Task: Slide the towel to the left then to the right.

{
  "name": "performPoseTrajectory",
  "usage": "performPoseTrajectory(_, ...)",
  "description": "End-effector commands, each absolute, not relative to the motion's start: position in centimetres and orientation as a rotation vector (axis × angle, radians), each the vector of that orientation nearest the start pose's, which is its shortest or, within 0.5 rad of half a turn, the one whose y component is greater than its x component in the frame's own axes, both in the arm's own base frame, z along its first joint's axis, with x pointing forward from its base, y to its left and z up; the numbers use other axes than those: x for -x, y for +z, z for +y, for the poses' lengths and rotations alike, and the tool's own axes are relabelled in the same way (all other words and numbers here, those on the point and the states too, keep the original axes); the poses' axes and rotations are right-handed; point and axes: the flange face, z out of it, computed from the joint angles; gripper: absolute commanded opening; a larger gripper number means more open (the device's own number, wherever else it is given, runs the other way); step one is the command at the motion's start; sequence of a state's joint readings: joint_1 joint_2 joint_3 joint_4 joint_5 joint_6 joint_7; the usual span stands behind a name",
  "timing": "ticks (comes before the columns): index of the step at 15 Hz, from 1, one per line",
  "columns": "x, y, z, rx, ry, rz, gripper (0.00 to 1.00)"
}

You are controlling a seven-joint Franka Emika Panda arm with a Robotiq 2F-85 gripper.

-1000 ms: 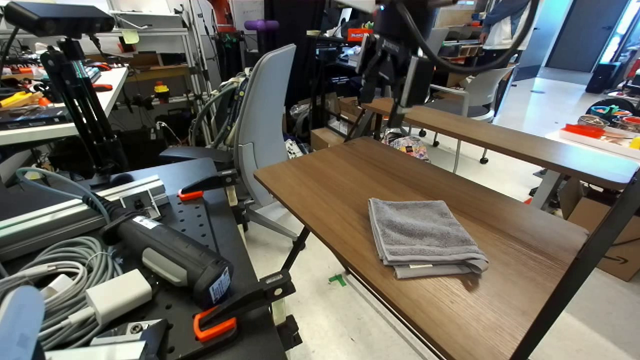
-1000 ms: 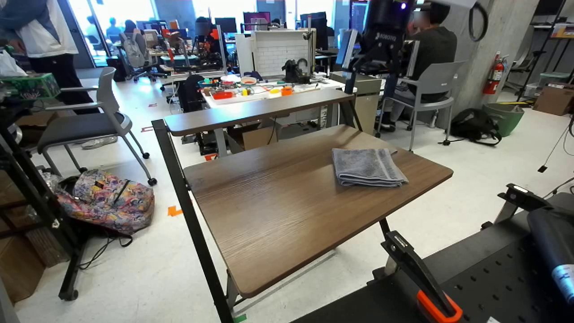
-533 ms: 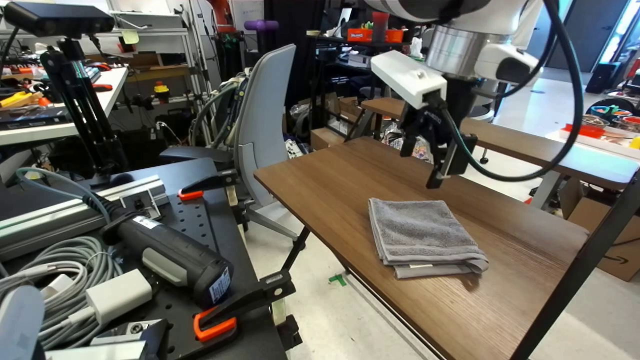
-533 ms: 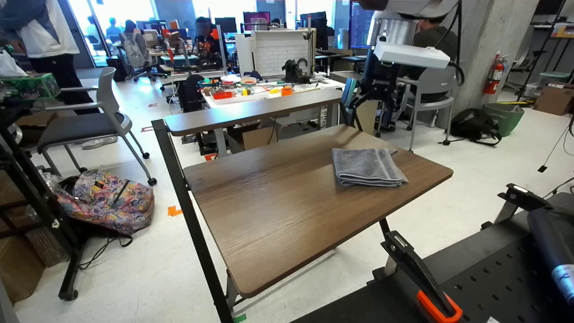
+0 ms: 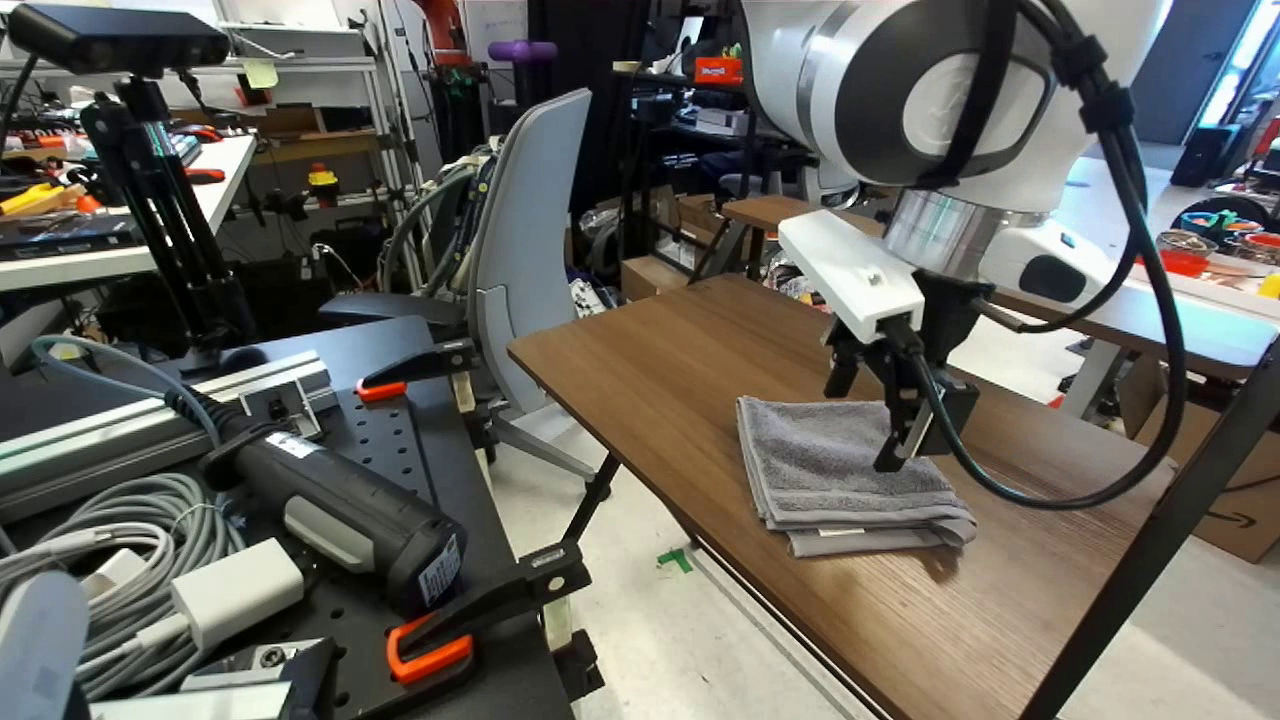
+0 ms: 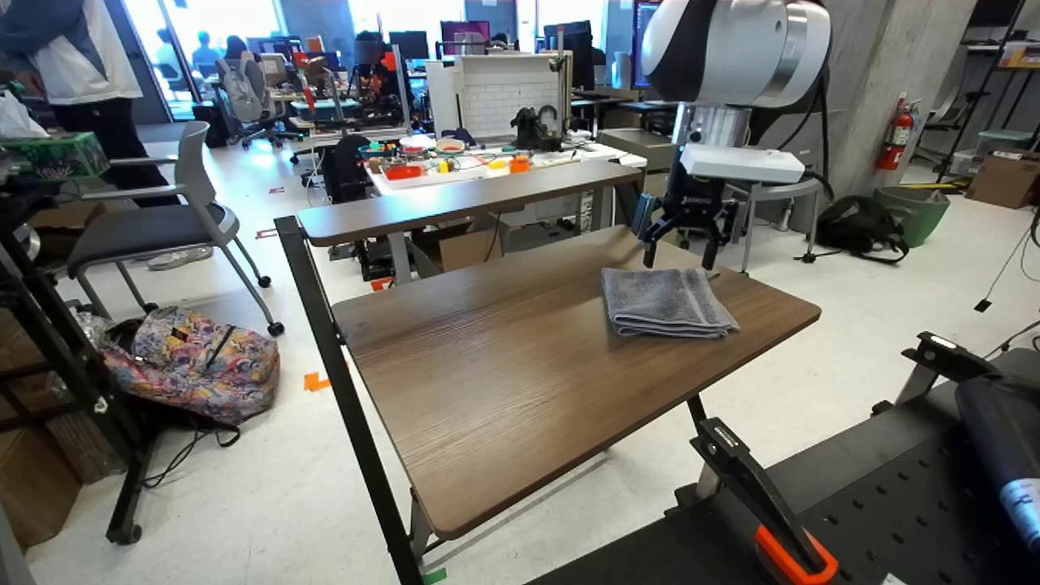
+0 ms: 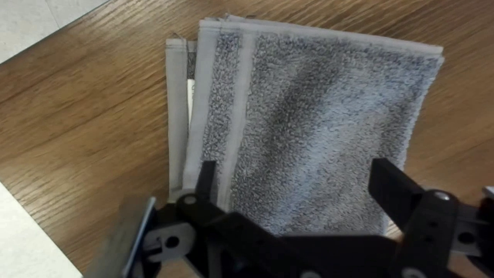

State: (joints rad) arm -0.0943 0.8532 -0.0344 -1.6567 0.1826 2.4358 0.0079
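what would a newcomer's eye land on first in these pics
Probably the big white robot arm, its open claw above the folded grey towel on the brown table. Next, perhaps, the colourful patterned backpack toward the left of an exterior view.

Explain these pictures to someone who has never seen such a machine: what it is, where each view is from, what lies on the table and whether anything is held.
The machine is a robot arm ending in a pincer, the part that grasps. Two views are taken from outside the robot, from different places. The close-up is taken at the arm's wrist, probably by the white camera, so the pincer's black fingers show near its bottom. On the wood-grain tabletop lies a folded gray towel, with a white label peeking out at one edge. Nothing is held: the pincer is open above the towel, its fingers apart.
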Motion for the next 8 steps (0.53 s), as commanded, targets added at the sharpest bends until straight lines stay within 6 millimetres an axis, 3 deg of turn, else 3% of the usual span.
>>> performPoseTrajectory(1,-67.3,8.5,-8.7,3.047,0.118,0.442,1.00)
performPoseTrajectory(8,-67.8,4.6,-6.2,3.094,0.161,0.421,1.00)
